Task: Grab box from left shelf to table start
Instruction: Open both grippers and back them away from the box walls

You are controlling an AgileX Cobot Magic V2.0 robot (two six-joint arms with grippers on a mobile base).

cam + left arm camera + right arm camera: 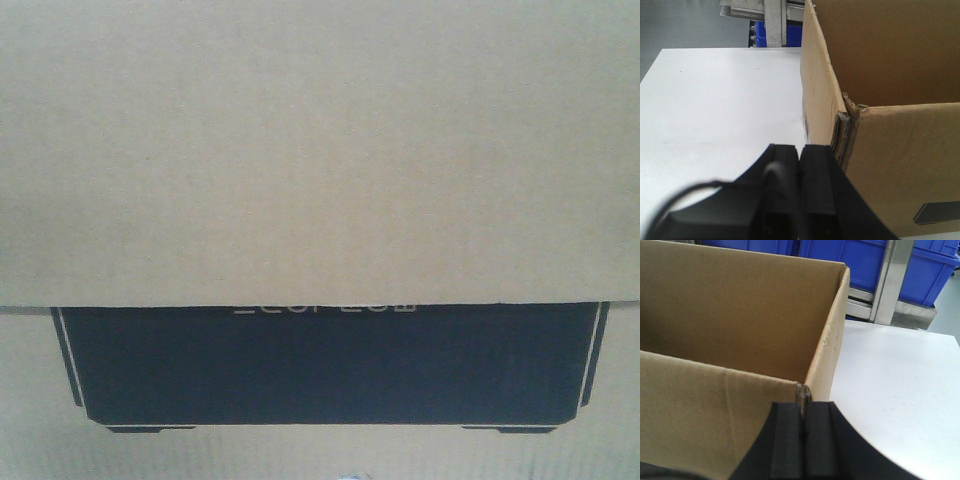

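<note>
Gripping the box (900, 165) at its two near corners, both arms work as a pair. The left pincer (800, 155) has its pads pressed together with almost no gap; the corner's frayed edge lies just right of it and slightly ahead, touching or nearly touching the right pad, but whether any card is actually pinched there cannot be told. The right pincer (802, 412) is likewise nearly closed, and a sliver of the corner edge shows in the slit between its pads, so it looks clamped on the wall's top edge.

The box is open-topped, and each wrist view looks into its hollow. From the left pincer it spreads to the right and ahead; from the right pincer (715, 390) it spreads to the left and ahead. Its long axis therefore runs across between the two pincers, each holding one end, neither arm nearer than the other.

White bench (715, 110) lies outward of each pincer, and the box's base appears to rest on it or hang just over it. In the front view the box (320, 150) fills everything, its black panel (330, 365) low. Beyond the bench stand metal uprights (887, 285) and blue bins (850, 260).

Any coming move depends on both pincers travelling together, keeping that axis level.
</note>
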